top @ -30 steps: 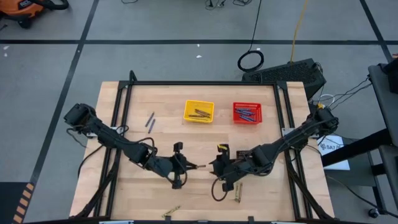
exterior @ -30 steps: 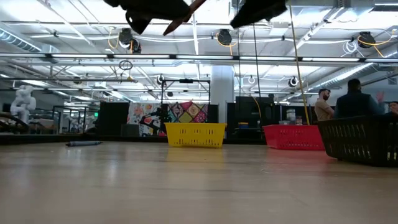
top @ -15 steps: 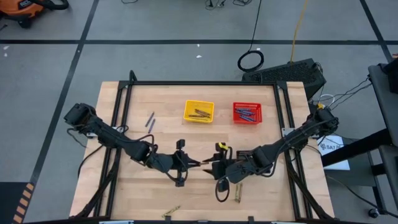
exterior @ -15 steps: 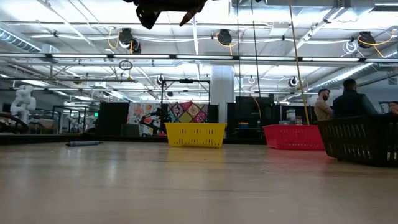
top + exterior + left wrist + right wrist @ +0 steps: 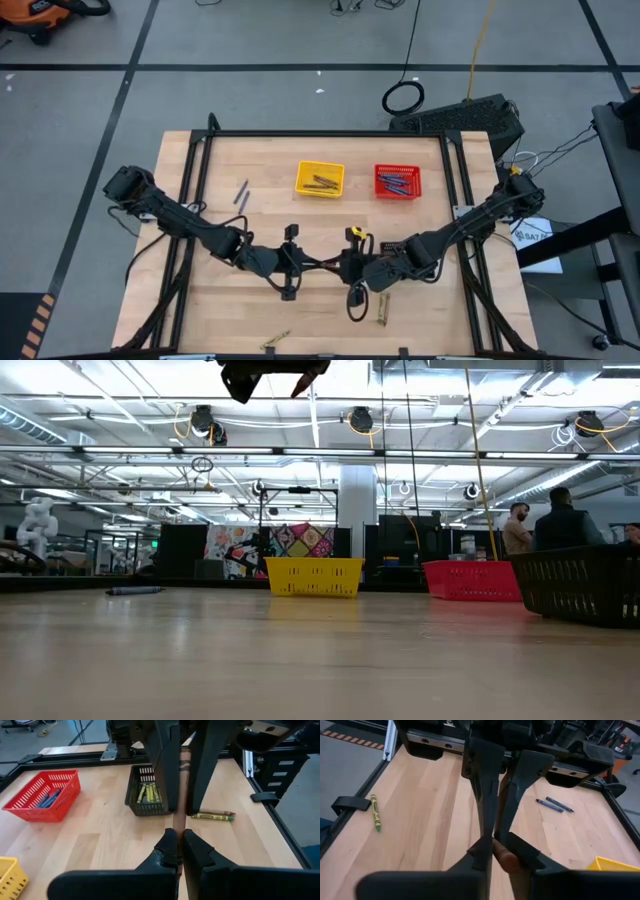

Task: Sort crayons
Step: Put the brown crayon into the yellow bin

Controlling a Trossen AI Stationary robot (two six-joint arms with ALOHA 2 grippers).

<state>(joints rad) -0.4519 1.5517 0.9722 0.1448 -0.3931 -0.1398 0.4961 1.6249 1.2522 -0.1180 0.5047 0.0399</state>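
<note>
Your two grippers meet tip to tip above mid-table: the left gripper (image 5: 178, 851) is clamped on a brown crayon (image 5: 183, 785), and the right gripper (image 5: 495, 845) has its fingers closed around the same stick's other end. At the far side you have a yellow basket (image 5: 302, 187) with brown crayons and a red basket (image 5: 380, 190) with blue ones. The black basket (image 5: 131, 790) holds yellow-olive crayons; two loose crayons lie beside it.

The black basket (image 5: 585, 585) is cut off by the low view's right edge. The brown crayon (image 5: 180, 795) is mostly hidden between gripper fingers (image 5: 167, 851). Crayons in the red basket (image 5: 398, 182) are too small to count.
</note>
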